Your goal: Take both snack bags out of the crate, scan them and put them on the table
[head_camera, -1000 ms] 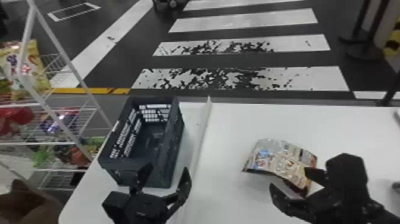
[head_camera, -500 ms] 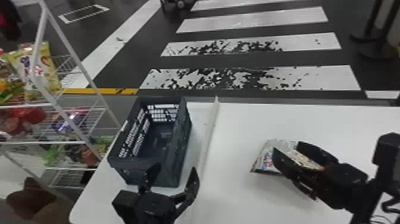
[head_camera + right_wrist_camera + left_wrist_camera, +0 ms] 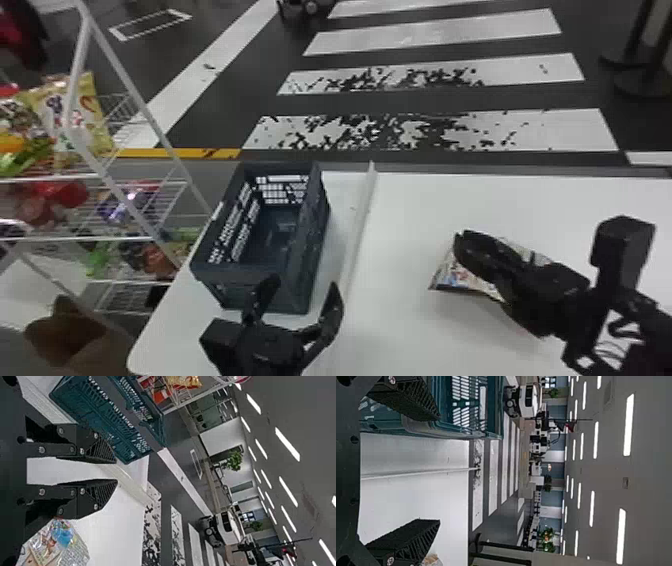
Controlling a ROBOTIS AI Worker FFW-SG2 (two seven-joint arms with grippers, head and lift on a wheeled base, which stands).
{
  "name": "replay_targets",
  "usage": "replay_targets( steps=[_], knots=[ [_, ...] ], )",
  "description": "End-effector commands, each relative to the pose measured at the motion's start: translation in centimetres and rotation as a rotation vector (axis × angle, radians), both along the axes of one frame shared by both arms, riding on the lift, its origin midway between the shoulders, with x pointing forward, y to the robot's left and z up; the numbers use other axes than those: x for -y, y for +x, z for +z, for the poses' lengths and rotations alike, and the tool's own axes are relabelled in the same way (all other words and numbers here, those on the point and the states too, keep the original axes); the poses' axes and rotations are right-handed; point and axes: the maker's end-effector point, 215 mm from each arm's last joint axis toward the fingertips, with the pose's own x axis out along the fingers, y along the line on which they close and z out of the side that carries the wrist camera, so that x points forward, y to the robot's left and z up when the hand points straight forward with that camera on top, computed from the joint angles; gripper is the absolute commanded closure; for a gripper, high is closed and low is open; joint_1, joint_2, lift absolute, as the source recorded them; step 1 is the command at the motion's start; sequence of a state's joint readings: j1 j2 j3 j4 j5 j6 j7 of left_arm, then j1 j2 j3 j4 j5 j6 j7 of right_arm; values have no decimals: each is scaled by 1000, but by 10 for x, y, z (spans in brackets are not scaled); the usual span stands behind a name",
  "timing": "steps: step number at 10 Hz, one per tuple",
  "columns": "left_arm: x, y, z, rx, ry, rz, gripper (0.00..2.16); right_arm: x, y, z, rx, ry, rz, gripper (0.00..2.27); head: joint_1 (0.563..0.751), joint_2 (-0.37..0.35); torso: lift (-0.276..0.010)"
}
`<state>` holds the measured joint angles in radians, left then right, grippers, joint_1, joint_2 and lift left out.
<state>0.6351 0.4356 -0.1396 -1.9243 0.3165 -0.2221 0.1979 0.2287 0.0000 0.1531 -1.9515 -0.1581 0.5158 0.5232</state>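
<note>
Head view: snack bag lies on the white desk, on the right side, partly covered from sight by the right gripper. Its long axis cannot be read with that part hidden; one corner points left and toward the robot. Crate stands upright on the left side, long axis running away from the robot, far end leaning slightly right. A raised white strip lies between crate and bag. Left gripper is at the crate's near end. Wire rack with packets stands to the left, beyond the desk; striped floor lies past the far edge.

Left wrist view: fingers spread wide, only air between them. A scrap of the bag shows just past one finger.

Right wrist view: fingers nearly parallel, narrow gap, nothing gripped. Bag, printed face visible, lies beside one finger, outside the gap; the crate is past the other finger.
</note>
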Motion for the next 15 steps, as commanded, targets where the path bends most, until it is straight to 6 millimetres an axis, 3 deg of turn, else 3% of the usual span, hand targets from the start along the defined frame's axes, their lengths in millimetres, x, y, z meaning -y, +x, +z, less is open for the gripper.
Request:
replay_targets(
  steps=[1, 6, 11, 15],
  knots=[
    [0, 0, 0, 0, -1, 0, 80, -11, 17, -26, 1, -39, 18, 2260, 695, 309, -92],
    [-1, 0, -3, -9, 6, 0, 80, -17, 53, -79, -16, -220, 41, 2263, 695, 319, -92],
    [0, 0, -3, -11, 11, -6, 80, 15, 94, -111, -14, -344, -42, 2260, 695, 283, -92],
    [2, 0, -3, -10, 12, -11, 80, 49, 96, -145, -96, -426, -110, 2260, 695, 240, -92]
  ],
)
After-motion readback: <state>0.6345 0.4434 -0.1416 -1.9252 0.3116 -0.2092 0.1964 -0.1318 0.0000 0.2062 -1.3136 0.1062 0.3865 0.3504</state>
